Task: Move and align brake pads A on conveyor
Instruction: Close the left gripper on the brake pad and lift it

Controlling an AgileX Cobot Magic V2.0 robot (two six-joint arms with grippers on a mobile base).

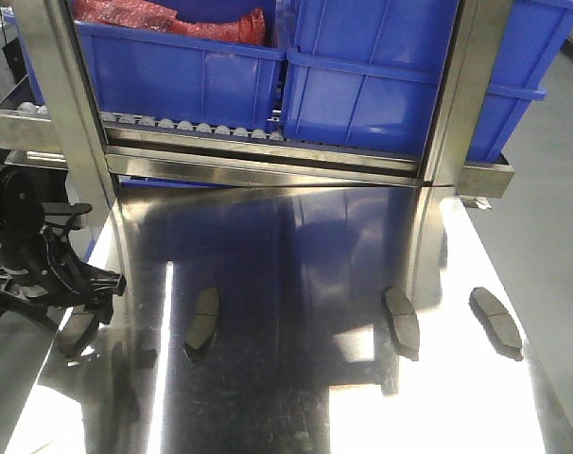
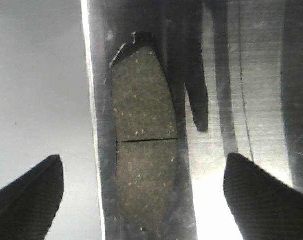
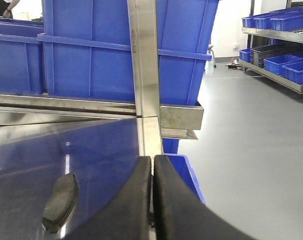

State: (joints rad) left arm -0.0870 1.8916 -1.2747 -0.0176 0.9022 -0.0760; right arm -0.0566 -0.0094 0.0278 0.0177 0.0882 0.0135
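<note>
Left gripper [image 2: 142, 167] gaped astride a brake pad [image 2: 141, 100] at the table's [image 2: 264, 75] left edge; rigid, likely heavy, best pinched across its width.

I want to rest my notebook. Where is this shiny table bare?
Widest bare steel tabletop lies between the second brake pad and third brake pad, and behind the row up to the rack frame. Crowded: the left edge, where the open left gripper straddles the leftmost brake pad.
</note>
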